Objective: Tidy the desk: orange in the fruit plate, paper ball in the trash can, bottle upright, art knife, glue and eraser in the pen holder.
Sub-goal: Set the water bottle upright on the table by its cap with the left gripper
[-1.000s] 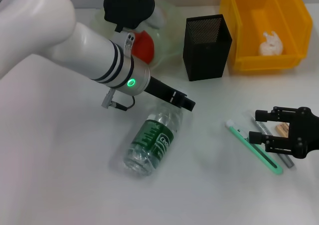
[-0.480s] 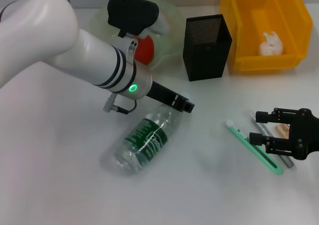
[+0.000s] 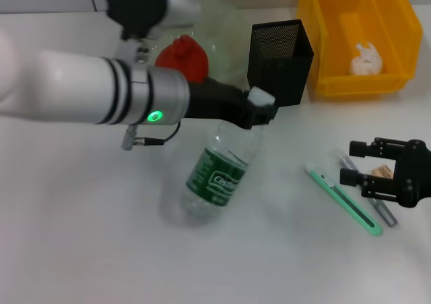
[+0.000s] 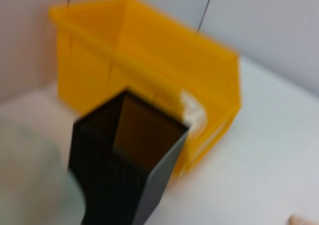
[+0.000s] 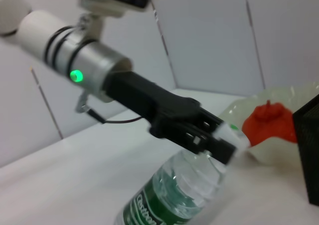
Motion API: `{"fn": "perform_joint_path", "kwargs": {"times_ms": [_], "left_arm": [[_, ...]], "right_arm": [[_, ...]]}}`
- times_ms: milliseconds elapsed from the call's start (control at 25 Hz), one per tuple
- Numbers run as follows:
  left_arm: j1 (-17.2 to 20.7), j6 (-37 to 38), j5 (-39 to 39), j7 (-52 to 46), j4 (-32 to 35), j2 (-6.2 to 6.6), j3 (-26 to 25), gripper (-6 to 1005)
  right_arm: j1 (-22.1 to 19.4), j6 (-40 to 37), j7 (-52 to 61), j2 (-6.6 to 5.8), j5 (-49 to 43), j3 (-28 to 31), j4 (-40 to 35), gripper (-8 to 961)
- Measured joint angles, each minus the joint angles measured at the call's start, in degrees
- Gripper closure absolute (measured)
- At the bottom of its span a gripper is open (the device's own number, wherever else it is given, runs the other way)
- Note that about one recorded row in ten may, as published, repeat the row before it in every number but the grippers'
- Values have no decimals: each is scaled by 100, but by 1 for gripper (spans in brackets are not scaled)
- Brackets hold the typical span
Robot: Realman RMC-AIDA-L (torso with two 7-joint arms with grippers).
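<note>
My left gripper [image 3: 259, 108] is shut on the capped neck of the clear bottle [image 3: 219, 179] with a green label. The bottle is tilted, neck raised, base on the table. The right wrist view shows the same grip [image 5: 219, 140] on the bottle [image 5: 174, 195]. The orange [image 3: 183, 58] lies in the clear fruit plate [image 3: 222, 21]. The paper ball [image 3: 366, 58] lies in the yellow bin [image 3: 337, 81]. My right gripper [image 3: 355, 161] is open, low over the table at the right, beside the green art knife [image 3: 343, 199], grey glue stick [image 3: 380, 211] and eraser [image 3: 382, 172].
The black mesh pen holder [image 3: 279, 61] stands just behind the bottle's neck, left of the yellow bin. The left wrist view shows the pen holder [image 4: 129, 170] close, with the bin [image 4: 149, 70] and paper ball [image 4: 192, 110] behind it.
My left gripper has closed on the bottle's neck and raised it, tipping the bottle from lying flat to steeply tilted. The right gripper has barely moved.
</note>
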Motion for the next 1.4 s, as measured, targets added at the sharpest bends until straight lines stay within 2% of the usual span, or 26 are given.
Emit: {"fn": "perform_joint_path", "kwargs": {"times_ms": [40, 120, 160, 200, 240, 280, 320, 440, 480, 520, 600, 640, 680, 720, 800, 840, 880, 920, 960, 1080, 1120, 1160, 1240, 1280, 1400], "left_arm": [[254, -63, -323, 393, 184, 0, -57, 557], [254, -63, -323, 393, 184, 0, -57, 557], [527, -102, -805, 907, 308, 6, -171, 557], [858, -54, -1627, 1793, 308, 15, -440, 557], [998, 26, -2140, 2346, 218, 22, -601, 557], [998, 26, -2140, 2346, 218, 22, -601, 557], [1180, 230, -2847, 3164, 20, 27, -848, 557], [1180, 230, -2847, 3164, 20, 27, -848, 557], [1294, 847, -3880, 4368, -527, 25, -1320, 557], [1242, 1332, -4379, 4962, -1068, 24, -1662, 557], [1212, 1509, -4541, 5167, -1251, 24, -1778, 557], [1037, 2245, -5112, 6042, -2140, 25, -2258, 557], [1037, 2245, -5112, 6042, -2140, 25, -2258, 557], [879, 2754, -5400, 6640, -2770, 25, -2584, 558], [879, 2754, -5400, 6640, -2770, 25, -2584, 558], [758, 3151, -5559, 7085, -3266, 26, -2876, 558], [610, 3803, -5656, 8009, -4064, 29, -3439, 558], [610, 3803, -5656, 8009, -4064, 29, -3439, 558], [594, 4043, -5662, 8519, -4377, 27, -3625, 558], [594, 4043, -5662, 8519, -4377, 27, -3625, 558], [623, 4032, -5780, 9369, -4719, -5, -3765, 558], [574, 3882, -6037, 9808, -5056, -15, -3808, 558], [574, 3882, -6037, 9808, -5056, -15, -3808, 558], [422, 3786, -6180, 10217, -5434, -13, -3819, 557], [345, 3625, -6191, 10470, -5600, -33, -3861, 557]], "right_arm": [[14, -10, 0, 29, 6, 106, 0, 305], [18, -25, 0, 34, 22, 128, 0, 305], [25, -35, 2, 41, 40, 141, 4, 305], [33, -44, 15, 46, 76, 144, 26, 305], [48, -49, 31, 50, 154, 149, 96, 305], [48, -49, 31, 50, 154, 149, 96, 306], [54, -51, 34, 51, 190, 153, 130, 306], [95, -39, 44, 52, 322, 190, 273, 306], [95, -39, 44, 52, 322, 190, 273, 306], [116, -27, 44, 52, 342, 199, 319, 306], [150, -12, 43, 52, 358, 206, 374, 306], [208, 4, 36, 52, 360, 242, 446, 306], [208, 4, 36, 52, 360, 242, 446, 306], [267, 20, 26, 52, 361, 287, 524, 306], [298, 32, 24, 52, 362, 306, 561, 306], [350, 49, 21, 52, 364, 325, 612, 306], [350, 49, 21, 52, 364, 325, 612, 306], [366, 51, 20, 52, 364, 335, 630, 306], [381, 51, 18, 51, 364, 343, 649, 306], [425, 62, 3, 84, 370, 417, 683, 306], [443, 67, -22, 111, 373, 468, 699, 306], [455, 71, -62, 135, 374, 525, 717, 306], [524, 96, -189, 188, 376, 691, 873, 306], [524, 96, -189, 188, 376, 691, 873, 306], [601, 200, -250, 236, 514, 911, 1128, 306]]}}
